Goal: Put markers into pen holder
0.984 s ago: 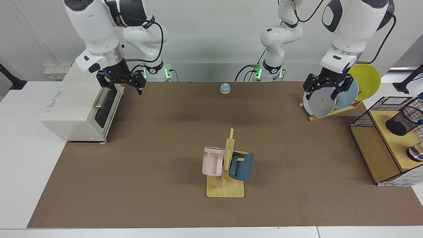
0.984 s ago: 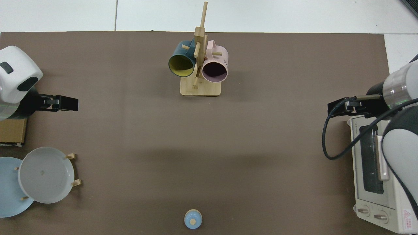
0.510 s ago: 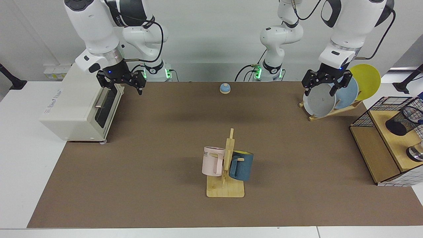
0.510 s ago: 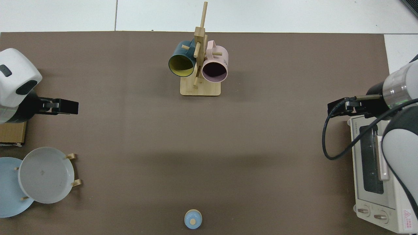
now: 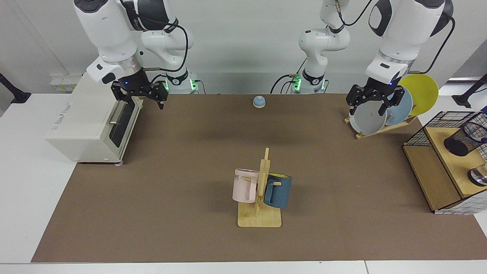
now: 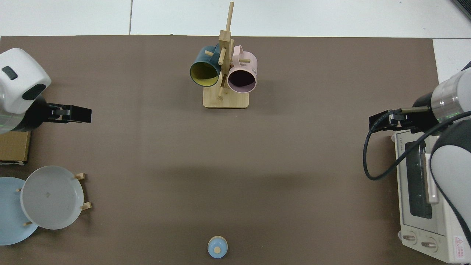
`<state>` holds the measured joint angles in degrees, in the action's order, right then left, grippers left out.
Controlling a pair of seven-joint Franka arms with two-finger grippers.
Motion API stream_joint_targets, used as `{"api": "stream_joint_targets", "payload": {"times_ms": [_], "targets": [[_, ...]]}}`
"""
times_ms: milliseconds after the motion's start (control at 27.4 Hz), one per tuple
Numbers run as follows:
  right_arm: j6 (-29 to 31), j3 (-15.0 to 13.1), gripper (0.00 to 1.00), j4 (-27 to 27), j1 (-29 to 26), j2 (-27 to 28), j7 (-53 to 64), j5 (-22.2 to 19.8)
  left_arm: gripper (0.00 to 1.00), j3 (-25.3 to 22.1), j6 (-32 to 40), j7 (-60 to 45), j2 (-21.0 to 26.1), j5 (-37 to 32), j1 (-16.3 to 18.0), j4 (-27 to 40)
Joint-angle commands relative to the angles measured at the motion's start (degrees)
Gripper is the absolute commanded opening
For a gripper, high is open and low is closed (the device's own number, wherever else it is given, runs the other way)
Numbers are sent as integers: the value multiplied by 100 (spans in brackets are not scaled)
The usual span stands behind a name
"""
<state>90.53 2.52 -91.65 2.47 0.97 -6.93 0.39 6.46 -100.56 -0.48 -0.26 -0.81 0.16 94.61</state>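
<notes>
The pen holder, a black mesh cup, lies tilted on the wooden shelf at the far right of the facing view; it is outside the top view. No markers show clearly in either view. My left gripper hangs open and empty in front of the plate rack, well to the left of the pen holder. From above, the left gripper sits at the mat's left side. My right gripper waits open and empty beside the toaster oven's door; in the top view the right gripper is at the right.
A wooden mug rack with a pink mug and a dark blue mug stands mid-mat. Grey, blue and yellow plates lean in a rack. A toaster oven, a small blue bell and a wire-grid shelf unit line the edges.
My left gripper has drifted a little away from the shelf, toward the mat's middle, still open and empty. The right arm has not moved.
</notes>
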Motion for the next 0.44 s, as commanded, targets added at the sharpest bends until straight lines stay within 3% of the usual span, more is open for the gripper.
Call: {"api": "stream_joint_targets", "payload": {"times_ms": [0,401], "targets": [[158,38,100,-178,-97,-132,166,110,100,-163,-16,-5,141,-104,-271,-188],[158,38,100,-178,-97,-132,166,119,100,-171,2,-5,123,-113,-324,-188]]}}
